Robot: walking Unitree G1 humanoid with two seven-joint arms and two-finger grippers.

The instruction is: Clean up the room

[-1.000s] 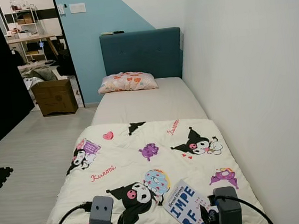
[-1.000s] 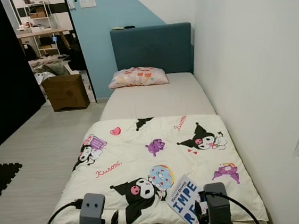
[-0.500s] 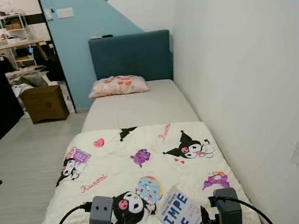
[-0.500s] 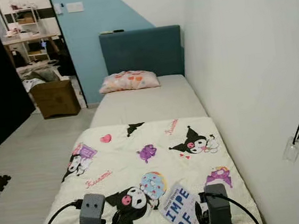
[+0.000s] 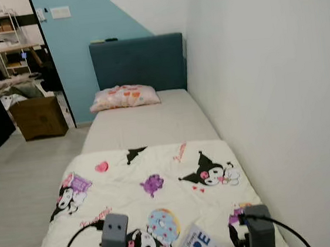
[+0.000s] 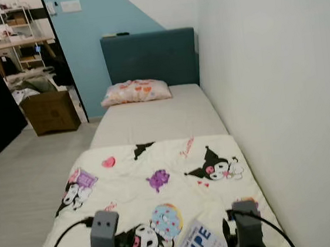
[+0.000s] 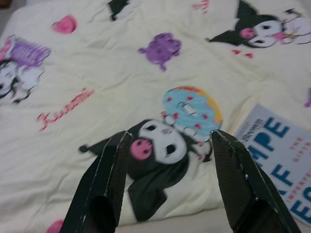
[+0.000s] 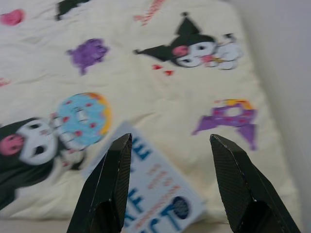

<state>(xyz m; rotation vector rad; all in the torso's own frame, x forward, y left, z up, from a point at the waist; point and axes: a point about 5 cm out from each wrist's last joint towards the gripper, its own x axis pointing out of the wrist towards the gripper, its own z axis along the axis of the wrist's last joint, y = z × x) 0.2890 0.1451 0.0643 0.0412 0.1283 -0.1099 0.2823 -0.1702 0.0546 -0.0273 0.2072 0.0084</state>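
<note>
**White book not yet picked up from the bed**

White with blue lettering, the book [image 6: 196, 242] lies flat on the cartoon-print quilt [image 5: 153, 183] near the foot of the bed [image 5: 146, 116], close to the wall side. Both arms are raised over the quilt: the left gripper [image 7: 167, 145] has its fingers spread above a printed character, and the right gripper [image 8: 167, 145] is spread just above the book, holding nothing. Judging by this, tidying has barely begun; the book is untouched. A pillow [image 5: 124, 96] sits by the headboard.
</note>
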